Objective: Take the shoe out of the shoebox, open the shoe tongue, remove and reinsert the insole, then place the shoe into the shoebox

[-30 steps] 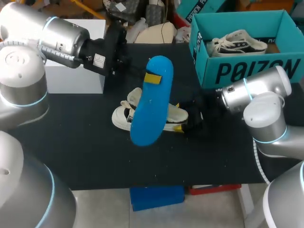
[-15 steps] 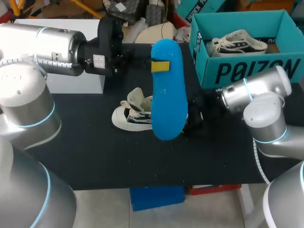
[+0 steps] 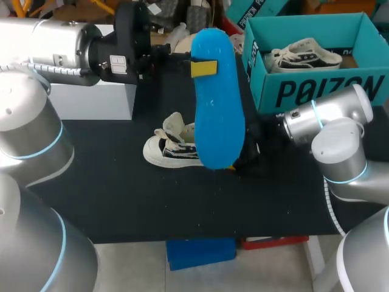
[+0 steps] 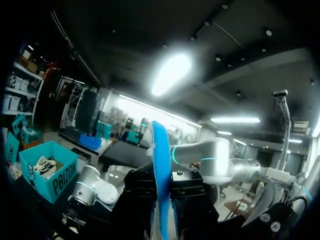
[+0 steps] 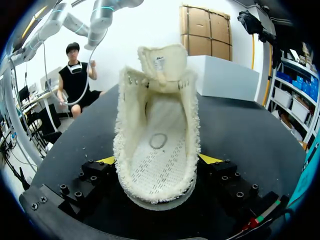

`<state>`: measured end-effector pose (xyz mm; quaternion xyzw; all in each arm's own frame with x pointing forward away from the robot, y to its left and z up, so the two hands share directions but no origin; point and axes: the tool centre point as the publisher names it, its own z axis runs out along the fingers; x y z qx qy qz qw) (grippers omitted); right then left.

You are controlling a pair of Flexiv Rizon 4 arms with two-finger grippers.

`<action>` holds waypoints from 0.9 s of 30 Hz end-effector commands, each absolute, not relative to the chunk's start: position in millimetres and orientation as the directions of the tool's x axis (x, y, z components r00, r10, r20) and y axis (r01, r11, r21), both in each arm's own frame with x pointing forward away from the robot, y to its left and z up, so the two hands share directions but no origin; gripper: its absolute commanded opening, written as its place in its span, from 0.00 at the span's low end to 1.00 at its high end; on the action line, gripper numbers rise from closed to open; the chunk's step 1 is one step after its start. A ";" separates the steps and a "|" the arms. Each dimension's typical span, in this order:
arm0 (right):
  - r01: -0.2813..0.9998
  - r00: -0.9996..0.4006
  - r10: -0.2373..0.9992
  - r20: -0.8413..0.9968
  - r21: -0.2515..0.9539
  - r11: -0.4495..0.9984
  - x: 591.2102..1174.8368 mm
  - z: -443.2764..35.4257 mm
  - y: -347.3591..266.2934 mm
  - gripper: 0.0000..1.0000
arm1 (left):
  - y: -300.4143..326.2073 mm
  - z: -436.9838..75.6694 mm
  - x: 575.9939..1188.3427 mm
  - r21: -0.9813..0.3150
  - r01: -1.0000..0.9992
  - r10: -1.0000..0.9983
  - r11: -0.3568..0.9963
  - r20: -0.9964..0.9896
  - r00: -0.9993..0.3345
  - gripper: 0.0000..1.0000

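A cream sneaker point(image 3: 172, 150) sits on the black table point(image 3: 109, 194) near its middle. Its tongue point(image 5: 162, 61) is pulled up and forward, and the inside is bare down to a perforated footbed. The right gripper point(image 5: 159, 161) is clamped on the heel end, with a yellow tip pressed against each side of the shoe; from the right wrist camera the opening gapes straight ahead of the fingers.

Above and partly in front of the shoe hangs the bright blue insole point(image 3: 217, 115), out of the sneaker and held clear of the table with its long axis running roughly up and down. The left gripper point(image 3: 203, 68) pinches it near the upper end, one yellow pad flat on the face that shows from the head camera. From the left wrist camera the insole point(image 4: 161, 170) stands edge-on, squeezed between the two dark fingers.

At the table's far right corner stands the teal shoebox point(image 3: 316, 91), open on top, with a second sneaker point(image 3: 304, 55) lying inside. A white box point(image 3: 91, 100) rests on the table's far left, under the left arm point(image 3: 55, 39). The right arm point(image 3: 322, 118) comes in low beside the shoebox.
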<state>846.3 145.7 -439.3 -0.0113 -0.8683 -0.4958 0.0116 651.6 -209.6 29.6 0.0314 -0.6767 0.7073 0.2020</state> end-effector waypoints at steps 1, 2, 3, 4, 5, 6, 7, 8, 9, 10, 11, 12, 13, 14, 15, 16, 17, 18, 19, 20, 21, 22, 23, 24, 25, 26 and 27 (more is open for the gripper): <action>0.033 -0.999 0.009 0.033 0.860 0.509 845.8 -443.4 147.4 0.00 | -209.8 29.3 649.0 -0.945 -0.328 0.237 -0.007 0.317 -0.918 0.00; 0.033 -0.999 0.009 0.033 0.860 0.509 845.8 -443.4 147.4 0.00 | -209.8 29.3 649.0 -0.945 -0.328 0.237 -0.007 0.317 -0.918 0.00; 0.033 -0.999 0.009 0.033 0.860 0.509 845.8 -443.4 147.4 0.00 | -209.8 29.3 649.0 -0.945 -0.328 0.237 -0.007 0.317 -0.918 0.00; 0.033 -0.999 0.009 0.033 0.860 0.509 845.8 -443.4 147.4 0.00 | -209.8 29.3 649.0 -0.945 -0.328 0.237 -0.007 0.317 -0.918 0.00; 0.033 -0.999 0.009 0.033 0.860 0.509 845.8 -443.4 147.4 0.00 | -209.8 29.3 649.0 -0.945 -0.328 0.237 -0.007 0.317 -0.918 0.00; 0.033 -0.999 0.009 0.033 0.860 0.509 845.8 -443.4 147.4 0.00 | -209.8 29.3 649.0 -0.945 -0.328 0.237 -0.007 0.317 -0.918 0.00; 0.033 -0.999 0.009 0.033 0.860 0.509 845.8 -443.4 147.4 0.00 | -209.8 29.3 649.0 -0.945 -0.328 0.237 -0.007 0.317 -0.918 0.00; 0.033 -0.999 0.009 0.033 0.860 0.509 845.8 -443.4 147.4 0.00 | -209.8 29.3 649.0 -0.945 -0.328 0.237 -0.007 0.317 -0.918 0.00; 0.033 -0.999 0.009 0.033 0.860 0.509 845.8 -443.4 147.4 0.01 | -209.8 29.3 649.0 -0.945 -0.328 0.237 -0.007 0.317 -0.918 0.00; 0.033 -0.999 0.009 0.033 0.860 0.510 846.3 -443.8 147.3 0.30 | -209.8 29.3 649.0 -0.945 -0.328 0.237 -0.007 0.317 -0.918 0.00; 0.034 -0.999 0.004 0.037 0.851 0.523 846.8 -443.8 147.3 1.00 | -209.8 29.3 649.0 -0.945 -0.328 0.237 -0.007 0.317 -0.918 0.00; 0.034 -0.999 0.001 0.040 0.846 0.531 847.0 -443.6 147.3 1.00 | -209.8 29.3 649.0 -0.945 -0.328 0.237 -0.007 0.317 -0.918 0.00; 0.037 -0.999 0.000 0.044 0.841 0.540 847.1 -443.4 147.2 1.00 | -209.8 29.3 649.0 -0.945 -0.328 0.237 -0.007 0.317 -0.918 0.00; 0.039 -0.999 0.001 0.046 0.837 0.546 847.4 -443.0 146.9 1.00 | -209.8 29.3 649.0 -0.945 -0.328 0.237 -0.007 0.317 -0.918 0.00; 0.039 -0.999 0.000 0.047 0.830 0.557 847.6 -441.9 145.7 1.00 | -209.8 29.3 649.0 -0.945 -0.328 0.237 -0.007 0.317 -0.918 0.00; 0.041 -0.999 0.001 0.049 0.822 0.569 847.4 -440.6 144.4 1.00 | -209.8 29.3 649.0 -0.945 -0.328 0.237 -0.007 0.317 -0.918 0.00; 0.041 -0.999 0.004 0.048 0.815 0.578 847.1 -439.4 143.3 1.00 | -209.8 29.3 649.0 -0.945 -0.328 0.237 -0.007 0.317 -0.918 0.00; 0.043 -0.999 0.007 0.048 0.809 0.587 846.9 -438.2 142.2 1.00 | -209.8 29.3 649.0 -0.945 -0.328 0.237 -0.007 0.317 -0.918 0.00; 0.043 -0.999 0.010 0.047 0.802 0.596 846.7 -437.0 141.3 1.00 | -209.8 29.3 649.0 -0.945 -0.328 0.237 -0.007 0.317 -0.918 0.00; 0.044 -0.999 0.014 0.045 0.791 0.610 846.6 -435.7 140.6 1.00 | -209.8 29.3 649.0 -0.945 -0.328 0.237 -0.007 0.317 -0.918 0.00; 0.046 -0.999 0.017 0.046 0.777 0.628 846.5 -434.5 140.2 1.00 | -209.8 29.3 649.0 -0.945 -0.328 0.237 -0.007 0.317 -0.918 0.00; 0.050 -0.999 0.020 0.048 0.759 0.649 846.2 -433.3 139.9 1.00 | -209.8 29.3 649.0 -0.945 -0.328 0.237 -0.007 0.317 -0.918 0.00; 0.053 -0.999 0.026 0.048 0.746 0.664 845.9 -432.0 139.9 1.00 | -209.8 29.3 649.0 -0.945 -0.328 0.237 -0.007 0.317 -0.918 0.00; 0.057 -0.998 0.031 0.049 0.731 0.680 845.4 -430.8 139.7 1.00 | -209.8 29.3 649.0 -0.945 -0.328 0.237 -0.007 0.317 -0.918 0.00; 0.061 -0.998 0.038 0.048 0.718 0.693 844.8 -429.8 139.0 1.00 | -209.8 29.3 649.0 -0.945 -0.328 0.237 -0.007 0.317 -0.918 0.00; 0.066 -0.998 0.045 0.049 0.705 0.706 844.0 -428.9 138.3 1.00 | -209.8 29.3 649.0 -0.945 -0.328 0.237 -0.007 0.317 -0.918 0.00; 0.072 -0.997 0.051 0.052 0.687 0.723 842.9 -427.7 137.9 1.00 | -209.8 29.3 649.0 -0.945 -0.328 0.237 -0.007 0.317 -0.918 0.00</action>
